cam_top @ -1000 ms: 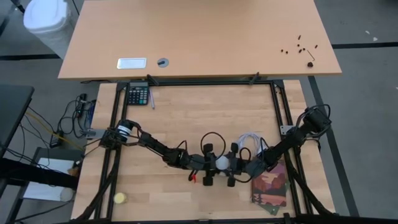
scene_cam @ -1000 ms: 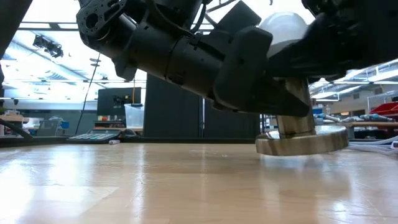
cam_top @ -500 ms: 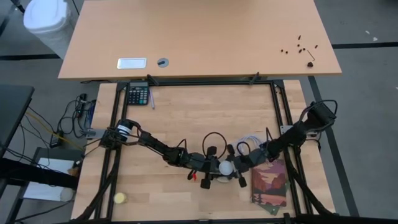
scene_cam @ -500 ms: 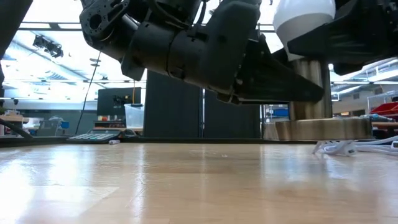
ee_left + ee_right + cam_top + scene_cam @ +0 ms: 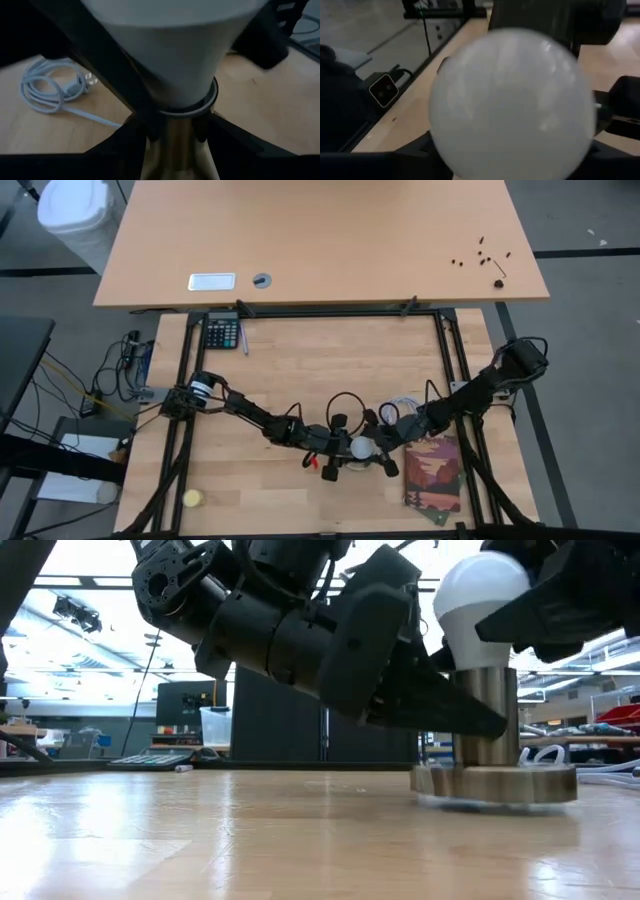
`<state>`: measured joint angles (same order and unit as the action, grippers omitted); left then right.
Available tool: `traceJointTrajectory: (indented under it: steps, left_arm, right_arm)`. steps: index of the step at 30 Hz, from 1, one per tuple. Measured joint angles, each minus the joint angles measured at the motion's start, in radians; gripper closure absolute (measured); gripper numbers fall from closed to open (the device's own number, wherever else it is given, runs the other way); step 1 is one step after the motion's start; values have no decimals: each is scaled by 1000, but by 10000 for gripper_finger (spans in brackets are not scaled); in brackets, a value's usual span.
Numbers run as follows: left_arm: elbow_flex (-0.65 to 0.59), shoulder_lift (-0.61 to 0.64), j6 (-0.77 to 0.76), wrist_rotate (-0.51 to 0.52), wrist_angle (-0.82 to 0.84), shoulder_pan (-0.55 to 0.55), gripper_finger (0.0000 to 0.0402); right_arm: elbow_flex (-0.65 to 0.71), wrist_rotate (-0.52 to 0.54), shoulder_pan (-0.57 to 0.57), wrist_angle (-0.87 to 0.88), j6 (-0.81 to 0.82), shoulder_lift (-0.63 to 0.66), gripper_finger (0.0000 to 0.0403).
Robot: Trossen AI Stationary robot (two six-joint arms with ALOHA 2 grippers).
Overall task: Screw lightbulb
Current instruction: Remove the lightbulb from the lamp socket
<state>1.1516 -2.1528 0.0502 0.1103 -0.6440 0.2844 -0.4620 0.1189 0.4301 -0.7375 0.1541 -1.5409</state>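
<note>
Toward the table's near edge, the two arms are meeting over the work. Coming in from the left side, the left gripper (image 5: 333,450) is clamping the brass-coloured stem of the socket (image 5: 494,780), its fingers (image 5: 150,122) pressing in from both sides just under the bulb's neck, so the base is being kept from spinning. The socket's round disc is sitting flat on the wooden table (image 5: 300,360).

At the centre, the lightbulb (image 5: 361,448) is standing upright in the socket, its white dome on top and its screw base out of sight inside the stem, which suggests the threads are already well engaged. Whether it is fully tight cannot be told.

Reaching in from the right, the right gripper (image 5: 383,452) is opening around the bulb's dome, which is filling its wrist camera. What seems left is a final twist or two, then letting go. A coiled white cable (image 5: 403,406) is lying just beyond.
</note>
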Motion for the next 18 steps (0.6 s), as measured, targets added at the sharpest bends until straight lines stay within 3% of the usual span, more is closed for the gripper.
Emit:
traceJointTrajectory:
  steps: [4, 10, 18]
  left_arm:
    - [-1, 0, -9, 17, -3, -4, 211]
    - [-2, -2, -61, 63, 21, -20, 211]
    - [0, -1, -81, 167, 32, -17, 211]
  right_arm:
    - [-100, 37, 7, 269, 39, 68, 122]
    - [-309, 82, -2, 791, 91, 90, 97]
    - [-535, 88, -18, 1171, 166, 38, 94]
